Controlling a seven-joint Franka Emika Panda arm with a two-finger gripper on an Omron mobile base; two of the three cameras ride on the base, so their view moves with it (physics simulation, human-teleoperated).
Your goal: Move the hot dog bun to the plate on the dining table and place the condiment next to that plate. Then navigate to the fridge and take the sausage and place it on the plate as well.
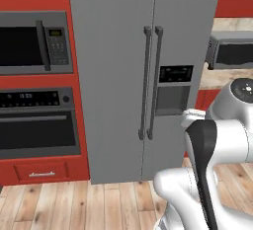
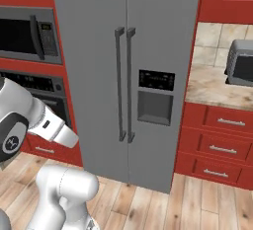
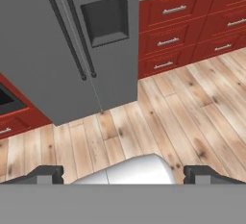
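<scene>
The fridge is a tall grey two-door unit right in front of me, both doors closed, with twin vertical handles at the middle seam. It also rises in the right base view. In the hand view its lower part and the dispenser recess fill the upper left. My gripper is open, its dark fingertips wide apart, nothing between them, above the wooden floor and short of the doors. The sausage, hot dog bun, condiment, plate and dining table are out of view.
Left of the fridge, a microwave sits above a black oven in red cabinetry. To the right, red drawers carry a marble counter with a small grey toaster oven. Wooden floor lies between me and the fridge.
</scene>
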